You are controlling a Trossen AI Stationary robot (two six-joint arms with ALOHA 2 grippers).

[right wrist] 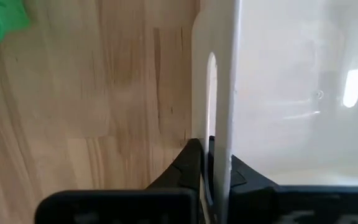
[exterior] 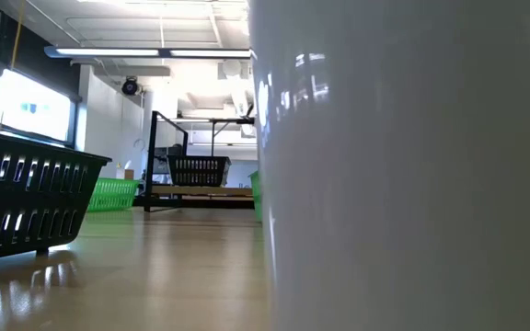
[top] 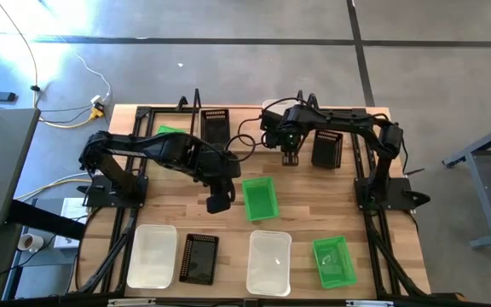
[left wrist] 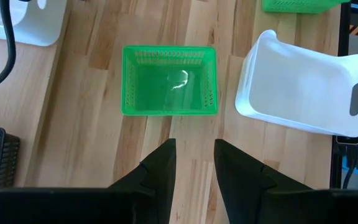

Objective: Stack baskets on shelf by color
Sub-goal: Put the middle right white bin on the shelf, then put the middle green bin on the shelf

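Front of table: the near white basket (exterior: 403,165) stood so close to the low camera that its wall blocked the right half of that view. A black mesh basket (exterior: 26,198) at the left was cut off by the frame edge. From above, the front row read white basket (top: 152,254), black (top: 200,256), white, green (top: 331,260), all apart.

Mid-table: left gripper (left wrist: 194,146) hovered just short of a lone green basket (left wrist: 169,81). Its fingers were apart with nothing between them and clear of the rim.

Rear: right gripper (right wrist: 211,146) was clamped on the wall of another white basket (right wrist: 291,81), beside its handle slot. From above, this basket was almost wholly hidden under the right arm, so its exact spot could not be fixed.

The shelf (exterior: 201,191) ran along the far edge, with one black basket (exterior: 198,170) on it. A green one (exterior: 113,193) was off to its left; whether it sat on the board could not be told.

Surface: pale butcher-block table (top: 305,223). Room: grey floor (top: 450,68), bright windows (exterior: 26,106), ceiling strip lights.
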